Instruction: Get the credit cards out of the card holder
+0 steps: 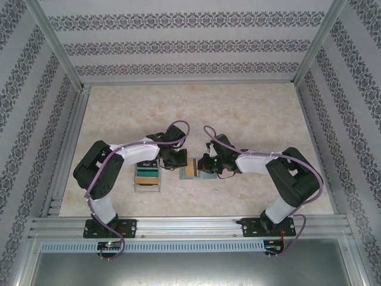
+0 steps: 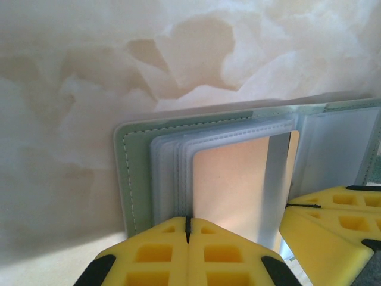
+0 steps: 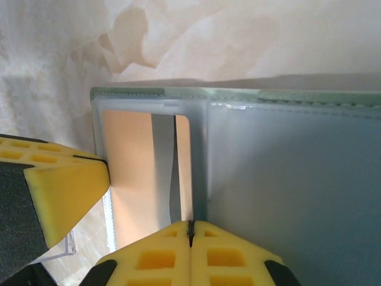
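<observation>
Marbled cream counter (image 1: 250,119), enclosed by patterned walls (image 1: 190,44) on a metal frame.

Item 1, far left: clear tray (image 1: 147,177) of staggered coloured cards, just beside the left arm (image 1: 128,152); not part of the job.

Item 2: left arm, elbow raised, forearm reaching inward and tipped down. Left fingers (image 2: 161,250) pressed together over the middle of the holder's left leaf. Whether a sleeve edge is pinched between them cannot be told.

Item 3, centre: card holder (image 1: 196,170), sage-green, lying open and flat between the two arms, long axis running left to right. Its left leaf carries a stack of clear sleeves; a peach-coloured card (image 2: 229,179) sits in the top sleeve. Its right leaf is a plain grey-blue pocket.

Item 4: right arm (image 1: 268,161), mirrored pose, reaching inward. Right fingers (image 3: 226,256) closed together over the middle of the holder by the centre fold, the card lying just to their left. A grip on anything cannot be confirmed.

Judgement: both arms are at the holder. The card lies just to the right of the left fingers, so neither is clearly better placed.
</observation>
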{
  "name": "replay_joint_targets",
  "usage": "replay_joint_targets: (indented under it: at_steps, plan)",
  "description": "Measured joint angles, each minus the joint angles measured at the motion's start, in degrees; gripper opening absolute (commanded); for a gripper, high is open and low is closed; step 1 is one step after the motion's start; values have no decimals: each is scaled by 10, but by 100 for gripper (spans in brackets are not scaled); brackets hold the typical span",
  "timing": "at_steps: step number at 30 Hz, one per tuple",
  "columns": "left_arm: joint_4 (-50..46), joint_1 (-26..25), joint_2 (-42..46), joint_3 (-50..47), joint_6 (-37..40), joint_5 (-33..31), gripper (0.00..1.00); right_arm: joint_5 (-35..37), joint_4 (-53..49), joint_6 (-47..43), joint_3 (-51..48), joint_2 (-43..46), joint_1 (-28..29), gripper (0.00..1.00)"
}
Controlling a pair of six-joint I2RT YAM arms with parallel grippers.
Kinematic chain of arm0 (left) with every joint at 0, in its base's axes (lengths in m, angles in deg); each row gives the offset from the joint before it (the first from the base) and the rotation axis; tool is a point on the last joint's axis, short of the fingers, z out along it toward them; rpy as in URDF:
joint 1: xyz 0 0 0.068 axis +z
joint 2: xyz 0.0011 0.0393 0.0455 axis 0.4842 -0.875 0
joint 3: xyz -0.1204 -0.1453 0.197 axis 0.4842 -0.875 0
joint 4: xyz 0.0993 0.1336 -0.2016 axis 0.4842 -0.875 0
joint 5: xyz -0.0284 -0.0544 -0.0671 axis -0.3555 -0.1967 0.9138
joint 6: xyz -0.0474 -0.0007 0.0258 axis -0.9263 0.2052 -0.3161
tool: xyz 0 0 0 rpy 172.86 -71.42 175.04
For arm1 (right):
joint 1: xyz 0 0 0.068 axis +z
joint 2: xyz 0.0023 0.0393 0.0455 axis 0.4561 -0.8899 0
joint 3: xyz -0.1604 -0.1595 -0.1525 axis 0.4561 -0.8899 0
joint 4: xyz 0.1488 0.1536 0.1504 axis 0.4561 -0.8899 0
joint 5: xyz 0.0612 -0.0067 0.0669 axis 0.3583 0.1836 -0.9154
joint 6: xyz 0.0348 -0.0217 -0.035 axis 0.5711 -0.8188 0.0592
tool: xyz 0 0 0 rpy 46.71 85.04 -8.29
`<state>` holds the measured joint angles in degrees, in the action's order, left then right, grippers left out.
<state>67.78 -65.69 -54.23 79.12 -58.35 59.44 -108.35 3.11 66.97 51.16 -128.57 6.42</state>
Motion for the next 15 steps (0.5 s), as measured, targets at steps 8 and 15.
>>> replay_joint_targets:
  at_steps: [8, 15]
  plan:
    - [-3, -1, 0, 1, 3, -6, 0, -3, 17, 0, -23, 13, -9, 0]
    - [-4, -1, 0, 1, 10, -9, 0, -3, 14, 0, -38, 35, -20, 5]
